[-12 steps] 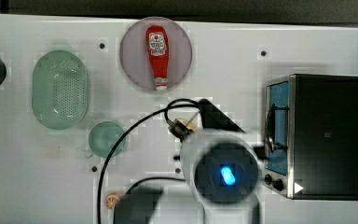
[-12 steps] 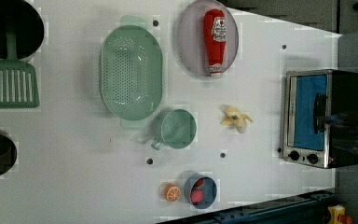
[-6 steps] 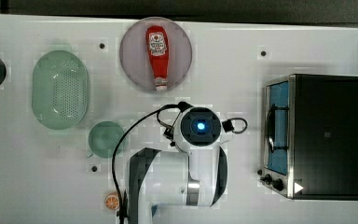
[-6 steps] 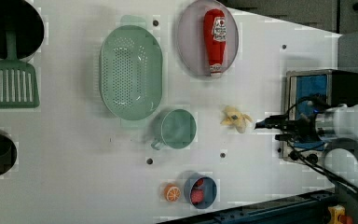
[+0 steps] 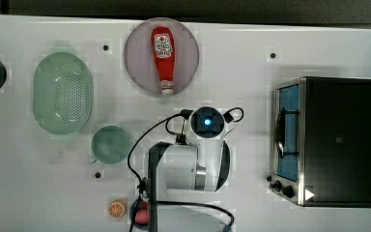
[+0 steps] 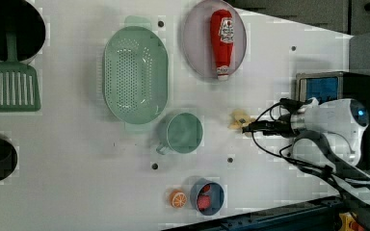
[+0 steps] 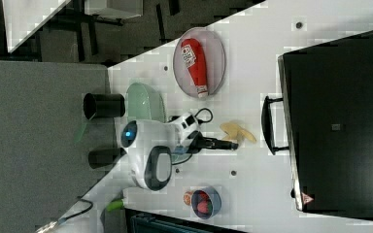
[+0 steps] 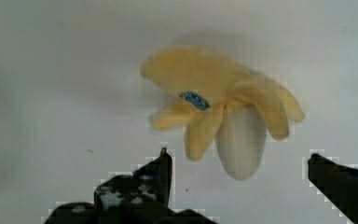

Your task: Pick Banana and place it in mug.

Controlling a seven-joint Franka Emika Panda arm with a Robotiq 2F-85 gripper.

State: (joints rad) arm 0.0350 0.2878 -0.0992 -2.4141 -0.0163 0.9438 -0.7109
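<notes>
Banana [image 8: 223, 107] on the table, wide-open empty gripper [image 8: 237, 172] just above.

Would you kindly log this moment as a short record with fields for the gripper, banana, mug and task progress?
gripper: gripper open, holding nothing, hovering by the banana
banana: banana on the table, peeled, skin flaps splayed, not gripped
mug: mug upright, nothing visible inside, beside the strainer
banana vs mug: apart; banana on the left view's right of the mug
progress: pick not yet made
</notes>
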